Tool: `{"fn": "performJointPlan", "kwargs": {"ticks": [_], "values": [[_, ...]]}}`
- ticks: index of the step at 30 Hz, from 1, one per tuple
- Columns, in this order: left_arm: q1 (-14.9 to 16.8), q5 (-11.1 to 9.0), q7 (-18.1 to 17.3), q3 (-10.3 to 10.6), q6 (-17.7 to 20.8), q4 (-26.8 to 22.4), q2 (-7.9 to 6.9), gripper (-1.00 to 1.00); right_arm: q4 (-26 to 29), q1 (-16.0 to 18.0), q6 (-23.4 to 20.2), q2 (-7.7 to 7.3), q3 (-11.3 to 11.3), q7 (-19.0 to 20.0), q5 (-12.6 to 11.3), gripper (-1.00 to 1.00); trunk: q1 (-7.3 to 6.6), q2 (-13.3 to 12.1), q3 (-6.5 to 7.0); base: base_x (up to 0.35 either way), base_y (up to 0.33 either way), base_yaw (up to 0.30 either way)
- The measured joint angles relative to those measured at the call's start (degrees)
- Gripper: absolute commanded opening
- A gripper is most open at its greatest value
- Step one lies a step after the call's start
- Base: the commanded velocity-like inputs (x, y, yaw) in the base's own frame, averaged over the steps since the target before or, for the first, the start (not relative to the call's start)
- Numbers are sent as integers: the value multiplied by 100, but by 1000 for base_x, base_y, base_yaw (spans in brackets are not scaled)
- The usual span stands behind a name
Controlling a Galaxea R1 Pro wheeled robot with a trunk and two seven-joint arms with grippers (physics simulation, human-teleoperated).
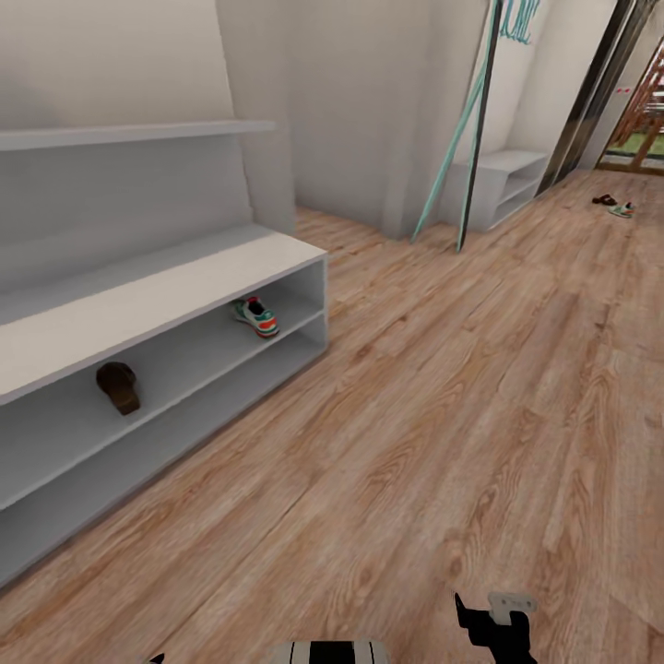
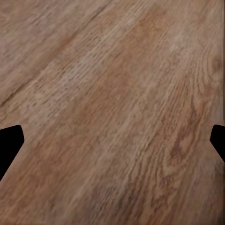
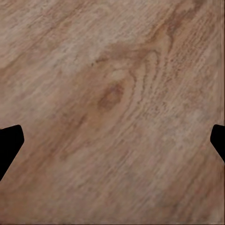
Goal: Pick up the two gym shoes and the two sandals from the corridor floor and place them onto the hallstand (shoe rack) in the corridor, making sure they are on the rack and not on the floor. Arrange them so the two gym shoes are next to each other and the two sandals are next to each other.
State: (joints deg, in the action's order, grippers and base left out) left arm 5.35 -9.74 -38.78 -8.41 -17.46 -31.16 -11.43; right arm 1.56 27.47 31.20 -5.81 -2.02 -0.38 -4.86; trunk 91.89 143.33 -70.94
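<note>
Both end effectors, left (image 2: 112, 140) and right (image 3: 112, 140), hang spread apart and empty over the corridor floor (image 1: 443, 415). Up and left of them, the hallstand (image 1: 157, 286) holds one sandal (image 1: 119, 386) and one gym shoe (image 1: 255, 316) on its upper shelf, well apart. Far ahead to the right, the second sandal (image 1: 604, 199) and the other gym shoe (image 1: 622, 210) lie on the floor past a white bench (image 1: 503, 184).

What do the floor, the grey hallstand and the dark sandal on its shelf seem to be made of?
The floor looks like matte wood-plank laminate, with visible grain and knots. The hallstand seems to be smooth, painted or laminated board, plain pale grey with no grain. The sandal looks like dark brown leather, though it is too small to be sure.
</note>
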Motion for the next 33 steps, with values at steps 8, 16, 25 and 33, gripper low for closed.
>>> {"fn": "performJointPlan", "kwargs": {"ticks": [8, 16, 25, 33], "values": [[0, -1, 0, 0, 0, 0, -1, 100, 0, 0, 0, 0, 0, 0, 0, 100, 0, 0, -20, 0, 0, -300], [0, 0, 0, 0, 0, -1, -4, 100, 0, 0, 0, 0, 0, -1, 0, 100, 0, 0, -39, 0, 0, -300], [0, 0, -6, 1, 0, -1, -4, 100, 0, 0, 0, 0, 0, -1, 0, 100, 0, 0, -61, 0, 0, -300], [0, -1, -7, 5, 0, -1, -1, 100, 0, 0, 0, 0, 0, -1, 0, 100, 0, 0, -80, 0, 0, -300]]}}
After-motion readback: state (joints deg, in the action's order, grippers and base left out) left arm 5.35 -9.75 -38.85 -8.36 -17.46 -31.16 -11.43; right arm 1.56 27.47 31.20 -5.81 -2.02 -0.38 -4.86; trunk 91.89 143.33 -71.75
